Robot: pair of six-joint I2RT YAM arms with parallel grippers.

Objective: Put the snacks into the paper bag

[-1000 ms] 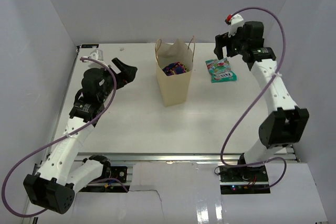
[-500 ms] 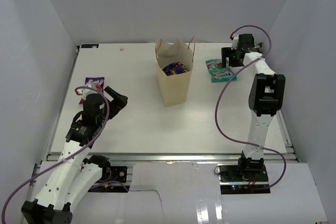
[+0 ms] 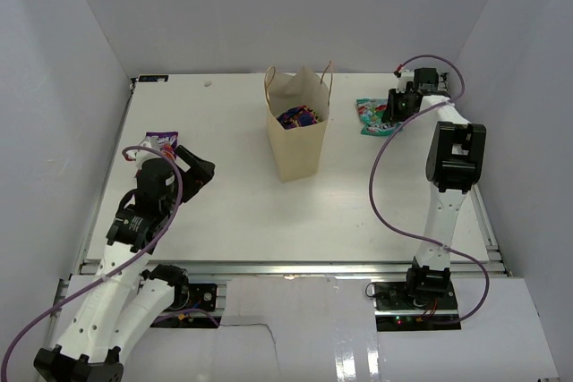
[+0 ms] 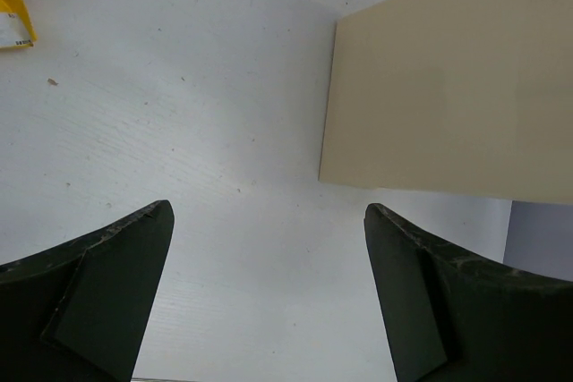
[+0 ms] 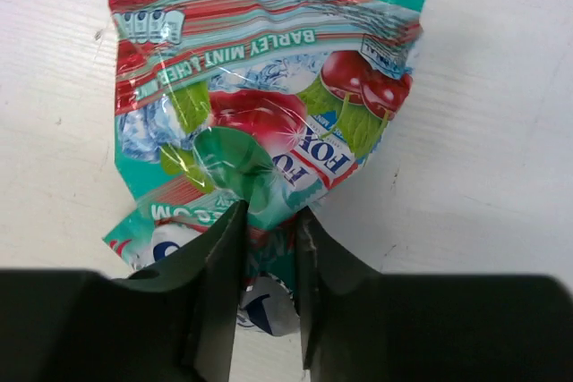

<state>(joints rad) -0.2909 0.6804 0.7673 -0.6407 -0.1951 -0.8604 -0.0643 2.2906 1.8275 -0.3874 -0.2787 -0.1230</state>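
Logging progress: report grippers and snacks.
Right gripper shut on teal candy bag. Left gripper open, empty. Paper bag upright, snacks inside; purple packet on table. Nothing in the way.

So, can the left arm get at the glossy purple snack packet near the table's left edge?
Probably yes: the left gripper stands open and empty just beside the glossy purple snack packet, with nothing visible lying between them, though the wrist hides part of it from above.

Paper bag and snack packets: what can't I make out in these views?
Paper bag contents, top view: only a colourful sliver shows at the mouth, too small to count.
Purple packet, top view: partly hidden by the left arm.
Teal packet, right wrist view: near end hidden by the right pincer closed on it.
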